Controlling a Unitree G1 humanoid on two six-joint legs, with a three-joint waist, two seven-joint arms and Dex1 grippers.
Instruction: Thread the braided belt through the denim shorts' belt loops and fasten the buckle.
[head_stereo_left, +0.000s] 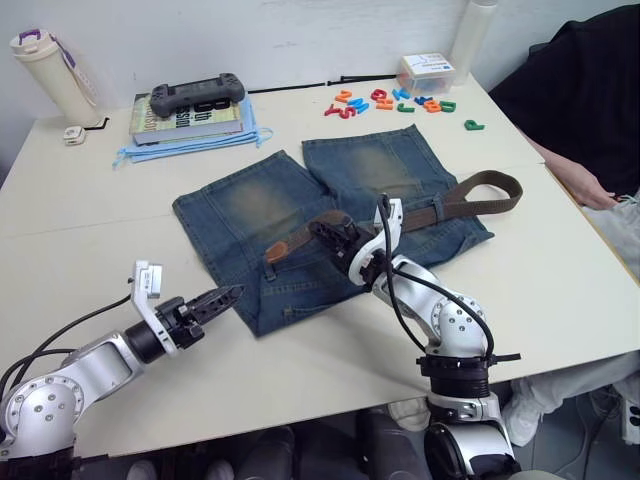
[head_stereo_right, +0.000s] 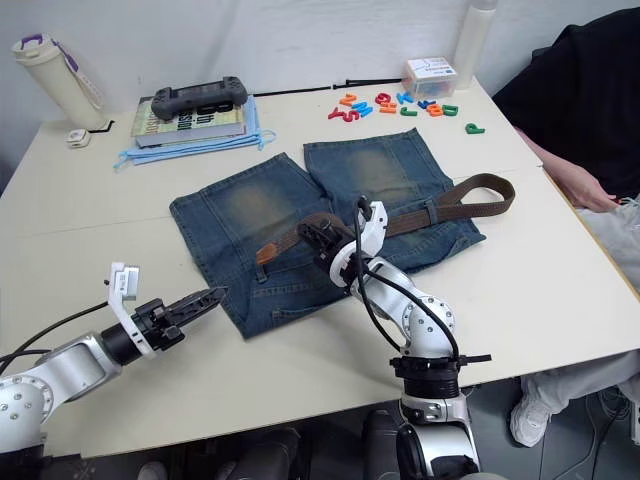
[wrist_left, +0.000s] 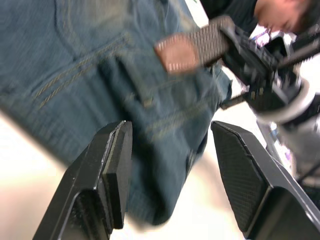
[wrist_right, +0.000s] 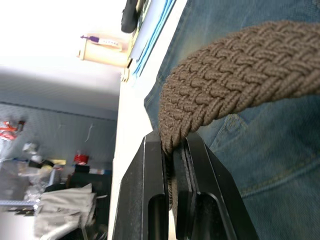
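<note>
The right hand (head_stereo_left: 328, 228) pinches the dark brown braided belt (head_stereo_left: 440, 208) lying left-right along the faded blue denim shorts (head_stereo_left: 250, 215); the left hand (head_stereo_left: 226, 297), open and empty, lies near-left of its tan tip (head_stereo_left: 277, 250).

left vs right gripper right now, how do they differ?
The left gripper has its fingers open and empty; the right gripper has its fingers shut on the braided belt. The left gripper hovers at the edge of the denim shorts, near the waistband corner; the right gripper sits over the middle of the waistband. Shared: both have black fingers and point toward the shorts.
</note>
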